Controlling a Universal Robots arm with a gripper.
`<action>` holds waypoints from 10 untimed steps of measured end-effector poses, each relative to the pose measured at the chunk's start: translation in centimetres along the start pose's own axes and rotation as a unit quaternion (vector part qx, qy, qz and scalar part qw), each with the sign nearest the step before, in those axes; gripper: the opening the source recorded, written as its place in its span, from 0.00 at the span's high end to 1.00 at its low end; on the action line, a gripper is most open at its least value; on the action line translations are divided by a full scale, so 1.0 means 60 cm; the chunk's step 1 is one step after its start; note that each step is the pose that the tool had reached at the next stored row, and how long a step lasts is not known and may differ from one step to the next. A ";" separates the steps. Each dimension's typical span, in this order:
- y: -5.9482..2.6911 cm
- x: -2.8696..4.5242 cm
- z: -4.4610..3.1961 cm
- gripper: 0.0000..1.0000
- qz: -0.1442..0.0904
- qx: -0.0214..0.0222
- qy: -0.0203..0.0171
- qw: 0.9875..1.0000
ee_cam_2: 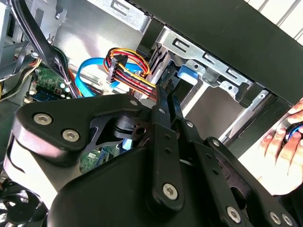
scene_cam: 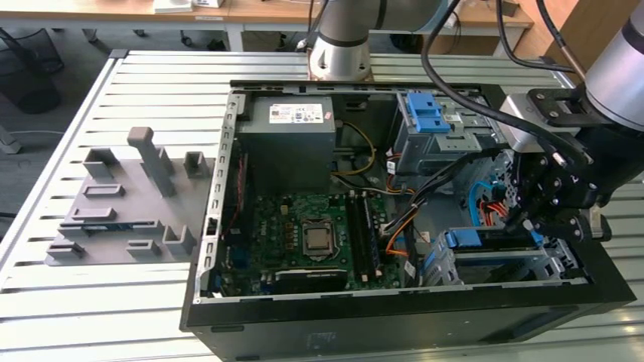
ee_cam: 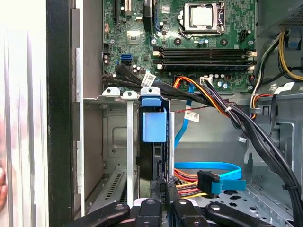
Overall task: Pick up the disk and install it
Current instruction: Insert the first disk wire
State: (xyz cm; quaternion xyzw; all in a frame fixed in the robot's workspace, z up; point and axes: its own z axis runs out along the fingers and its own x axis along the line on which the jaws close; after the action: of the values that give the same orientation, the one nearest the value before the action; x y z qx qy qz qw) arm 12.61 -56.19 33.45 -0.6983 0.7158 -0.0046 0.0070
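On the slatted metal worktop [scene_cam: 121, 83], open black computer case [scene_cam: 403, 317]: black tool [scene_cam: 551, 219] low at the drive bay, jaws together on the flat silver, blue-bracketed disk [ee_cam: 154, 142], edge-on, long axis running into the grey bay [ee_cam: 118, 142].

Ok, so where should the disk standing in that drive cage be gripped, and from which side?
Probably its exposed narrow end facing the end effector, pinched across the two flat faces, approaching along the slot from that side. The disk stands on edge and the cage walls flank its faces.
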 end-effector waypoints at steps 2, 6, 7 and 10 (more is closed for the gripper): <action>0.000 0.000 0.000 0.84 0.000 0.000 0.000 1.000; 0.000 0.000 -0.001 0.84 -0.001 0.000 0.000 1.000; 0.000 0.000 -0.002 0.84 -0.001 0.000 0.000 1.000; 0.000 0.001 -0.002 0.84 -0.004 0.000 0.000 1.000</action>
State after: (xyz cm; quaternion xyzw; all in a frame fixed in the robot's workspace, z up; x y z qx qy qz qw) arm 12.58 -56.24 33.56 -0.7014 0.7127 -0.0045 0.0071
